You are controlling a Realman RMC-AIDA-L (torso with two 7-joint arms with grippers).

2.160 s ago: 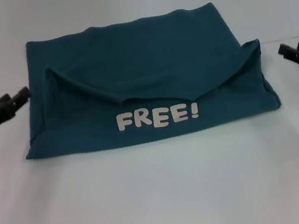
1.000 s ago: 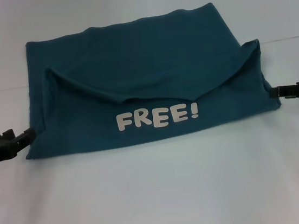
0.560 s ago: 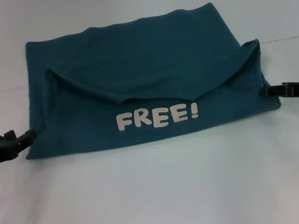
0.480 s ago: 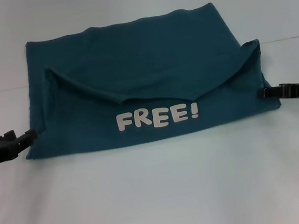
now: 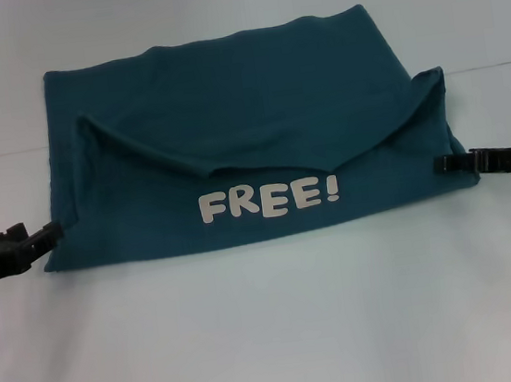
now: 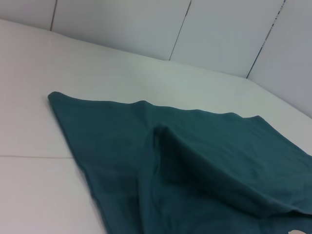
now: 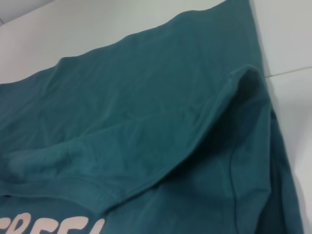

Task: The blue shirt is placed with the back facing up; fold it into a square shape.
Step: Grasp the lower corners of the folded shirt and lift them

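1. Blue shirt [image 5: 250, 145] lies flat on the white table [image 5: 274, 338], partly folded: a near flap is turned back so the white "FREE!" lettering [image 5: 269, 199] faces up, sagging in a V above the print. Far layer shows plain fabric.
2. Left gripper [image 5: 48, 235] sits at the shirt's left edge, level with the lettering, tip touching or just beside the cloth. It's part open, not clenched.
3. Right gripper [image 5: 441, 164] is at the shirt's right edge, tip over the fabric. Whether it's gripping cloth I can't tell.
4. Risk: each gripper pinches only the top layer at the edge. A lift would then peel the flap and leave the lower layer behind, wrecking the fold.
5. Risk: uneven grasp heights either side of the lettering. The fold line would skew and the result wouldn't be square.
6. Risk: soft fabric slips out mid-lift if the bite is shallow. The sagging V flap would likely bunch.
7. Risk: a tip dragging along the table pushes the edge inward and wrinkles it.
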